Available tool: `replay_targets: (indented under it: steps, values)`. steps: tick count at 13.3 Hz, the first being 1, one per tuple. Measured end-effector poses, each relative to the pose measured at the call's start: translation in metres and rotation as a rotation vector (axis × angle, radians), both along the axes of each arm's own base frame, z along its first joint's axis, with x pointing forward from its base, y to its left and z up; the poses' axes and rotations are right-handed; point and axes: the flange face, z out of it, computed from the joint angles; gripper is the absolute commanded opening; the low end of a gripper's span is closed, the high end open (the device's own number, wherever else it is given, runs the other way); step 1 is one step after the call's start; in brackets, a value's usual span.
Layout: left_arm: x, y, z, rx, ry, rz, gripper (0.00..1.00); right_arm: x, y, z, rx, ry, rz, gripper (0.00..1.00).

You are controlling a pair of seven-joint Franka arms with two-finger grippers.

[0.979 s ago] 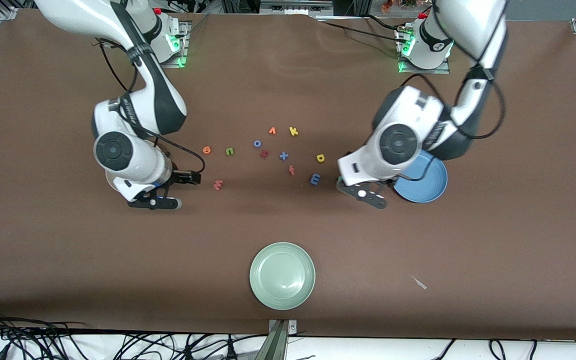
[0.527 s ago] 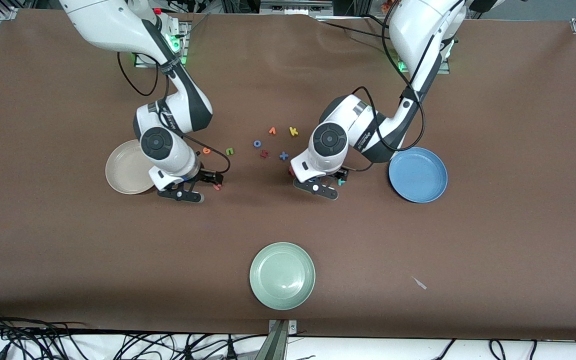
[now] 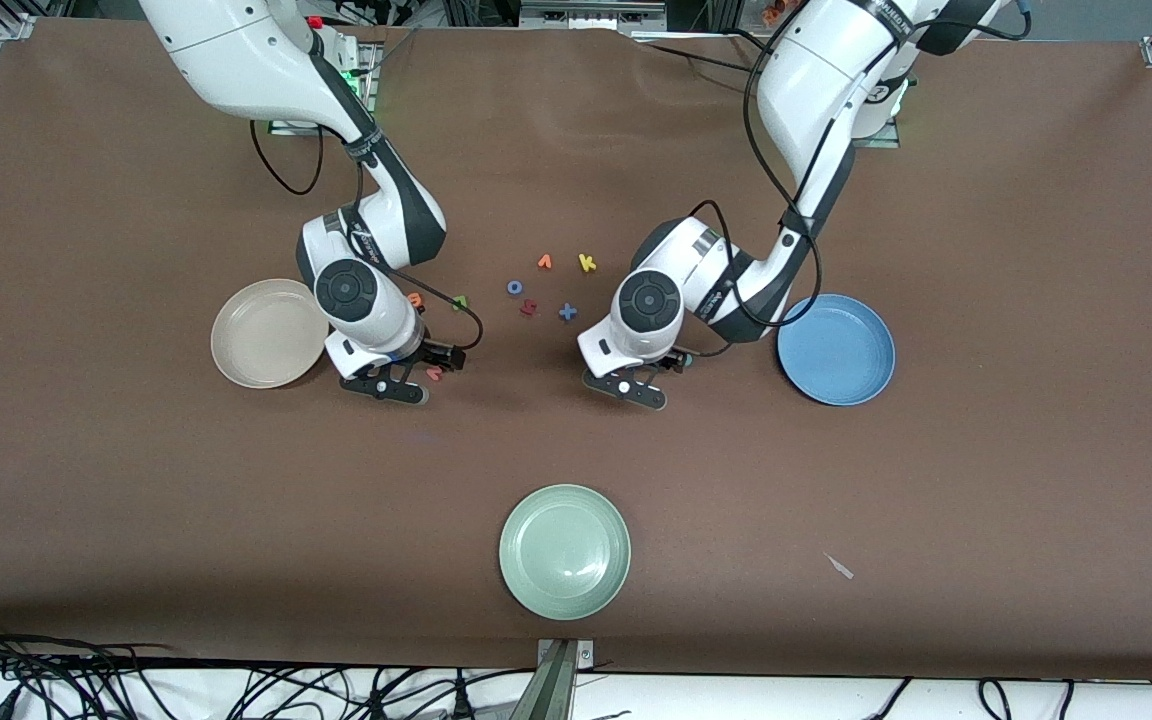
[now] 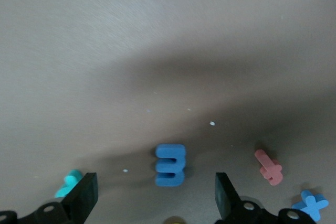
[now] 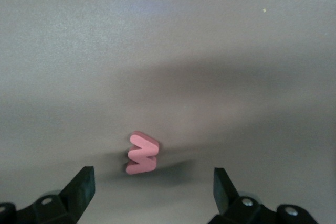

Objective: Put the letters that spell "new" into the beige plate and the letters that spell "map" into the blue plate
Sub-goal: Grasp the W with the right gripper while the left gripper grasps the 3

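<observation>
My right gripper (image 3: pixel 426 366) hangs open low over the pinkish "w" (image 3: pixel 433 374), beside the beige plate (image 3: pixel 269 333). In the right wrist view the "w" (image 5: pixel 142 153) lies just ahead of the gap between the fingers of that gripper (image 5: pixel 152 182). The orange "e" (image 3: pixel 415 298) and green "n" (image 3: pixel 460 302) lie just farther back. My left gripper (image 4: pixel 156 190) is open over the blue "m" (image 4: pixel 170 164), with the teal "p" (image 4: pixel 70 182) beside one finger. From the front, the left gripper (image 3: pixel 664 365) hides these letters and the yellow "a". The blue plate (image 3: pixel 836 349) is empty.
Between the arms lie a blue "o" (image 3: pixel 514 287), orange "v" (image 3: pixel 544 262), yellow "k" (image 3: pixel 587 263), a dark red letter (image 3: pixel 528 308) and a blue "x" (image 3: pixel 567 312). A red "f" (image 4: pixel 269 167) lies near the "m". A pale green plate (image 3: pixel 565 551) sits toward the front camera.
Both arms swung toward the table's middle. The right gripper came off the beige plate to the "w". The left gripper went from the blue plate to the "m".
</observation>
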Motion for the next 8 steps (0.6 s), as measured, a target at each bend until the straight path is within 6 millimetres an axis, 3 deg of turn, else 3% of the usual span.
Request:
replay_targets:
  steps: [1, 4, 7, 8]
  values:
    - [-0.0024, -0.0022, -0.0064, 0.0, 0.001, -0.004, 0.84, 0.0015, 0.0021, 0.0, 0.002, -0.004, -0.002, 0.99]
    - [-0.0055, -0.0068, -0.0146, -0.008, -0.007, -0.01, 0.37, 0.0069, 0.0027, 0.0002, 0.006, -0.01, -0.009, 0.99]
    - [-0.0057, -0.0085, -0.0127, -0.009, -0.012, -0.012, 0.0, 0.0105, 0.0009, -0.0015, 0.011, -0.009, -0.024, 0.98]
    - [-0.0048, -0.0077, -0.0117, -0.008, -0.013, -0.011, 0.0, 0.0112, 0.0016, -0.004, 0.012, -0.006, -0.026, 0.96]
